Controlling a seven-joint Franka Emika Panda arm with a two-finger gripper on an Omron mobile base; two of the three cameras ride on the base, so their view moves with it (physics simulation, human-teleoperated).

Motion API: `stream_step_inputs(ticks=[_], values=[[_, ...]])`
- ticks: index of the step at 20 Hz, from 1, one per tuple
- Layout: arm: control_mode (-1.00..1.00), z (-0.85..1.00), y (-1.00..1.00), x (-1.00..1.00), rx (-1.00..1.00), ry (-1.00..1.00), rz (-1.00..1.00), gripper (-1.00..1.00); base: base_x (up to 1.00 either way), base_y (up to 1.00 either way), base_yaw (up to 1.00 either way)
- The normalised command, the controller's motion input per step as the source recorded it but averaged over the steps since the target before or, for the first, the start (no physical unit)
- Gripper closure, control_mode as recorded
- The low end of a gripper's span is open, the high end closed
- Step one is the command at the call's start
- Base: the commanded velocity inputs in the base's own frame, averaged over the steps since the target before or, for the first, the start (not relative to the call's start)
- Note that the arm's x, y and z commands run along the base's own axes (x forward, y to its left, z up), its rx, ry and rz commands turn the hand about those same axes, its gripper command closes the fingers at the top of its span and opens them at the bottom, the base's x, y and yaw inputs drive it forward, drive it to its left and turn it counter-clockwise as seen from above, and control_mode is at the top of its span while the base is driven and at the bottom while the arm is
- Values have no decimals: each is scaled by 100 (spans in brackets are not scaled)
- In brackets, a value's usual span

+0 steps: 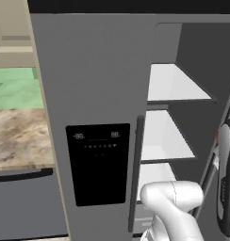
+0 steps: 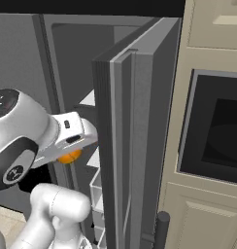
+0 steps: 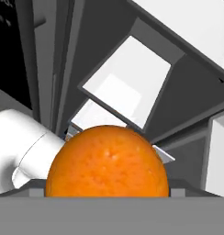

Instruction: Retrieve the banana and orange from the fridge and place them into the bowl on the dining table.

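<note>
Orange [image 3: 107, 161] fills bottom centre, sitting between wide-set jaws by open fridge [image 1: 95, 94]; held or not, can't tell. Light, firm, rolls; grip across its middle.

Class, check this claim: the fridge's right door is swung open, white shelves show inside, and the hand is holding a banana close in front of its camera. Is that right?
Not quite. The fruit at the hand is the orange, round and bright, as the hand view shows. The rest stands: the fridge has its right door open, with white shelves inside.

The round bright orange [image 3: 107, 161] sits in the hand [image 3: 107, 195] before the open fridge's [image 1: 98, 84] white shelves.
</note>
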Motion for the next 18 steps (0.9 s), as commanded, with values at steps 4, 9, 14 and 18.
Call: stream_step_inputs(ticks=[4, 9, 14, 18], values=[[100, -5, 9, -16, -3, 0, 0, 100, -54, 28, 0], [100, 0, 0, 0, 0, 0, 0, 100, -71, 45, 3], [100, 0, 0, 0, 0, 0, 0, 100, -47, 58, 19], [100, 0, 0, 0, 0, 0, 0, 100, -31, 80, 55]])
